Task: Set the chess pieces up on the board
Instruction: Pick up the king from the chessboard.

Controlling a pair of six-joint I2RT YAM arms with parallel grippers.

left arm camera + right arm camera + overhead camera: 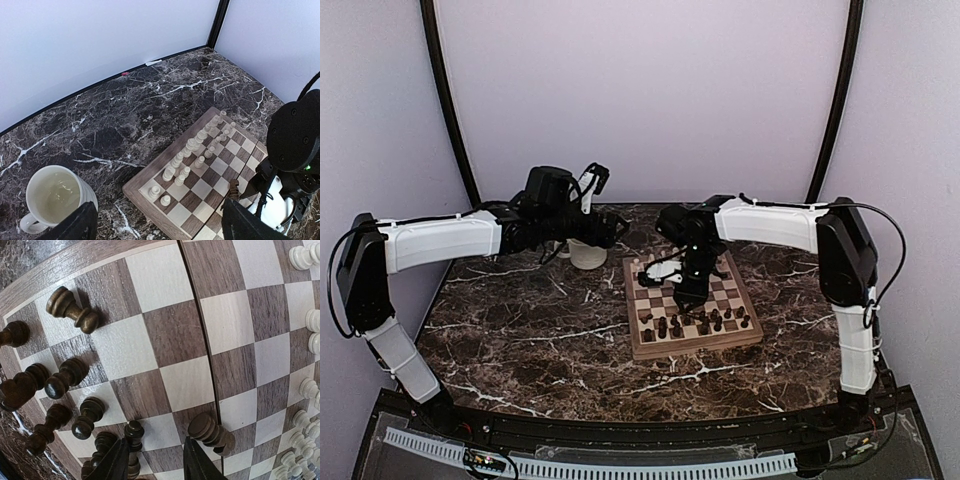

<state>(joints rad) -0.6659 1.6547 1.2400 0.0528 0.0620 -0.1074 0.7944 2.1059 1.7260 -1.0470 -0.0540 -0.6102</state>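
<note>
The board (695, 346) lies right of the table's middle, its thick rim showing in the left wrist view (136, 193) and the right wrist view (75, 264). Cream-white chess pieces (192, 145) stand in two rows along its far side. Dark chess pieces (695, 322) crowd the near side; one (75, 312) leans over. My right gripper (155, 462) hovers open low over the board. A dark piece (132, 432) stands against its left finger (112, 462), and a toppled dark piece (210, 432) lies by the right finger. My left gripper (160, 227) is wide open and empty, above the board's corner.
A cream mug (55, 197) stands on the dark marble table (540, 340) left of the board, under my left wrist (588, 255). White walls close in the back and sides. My right arm (295, 145) shows at the right of the left wrist view.
</note>
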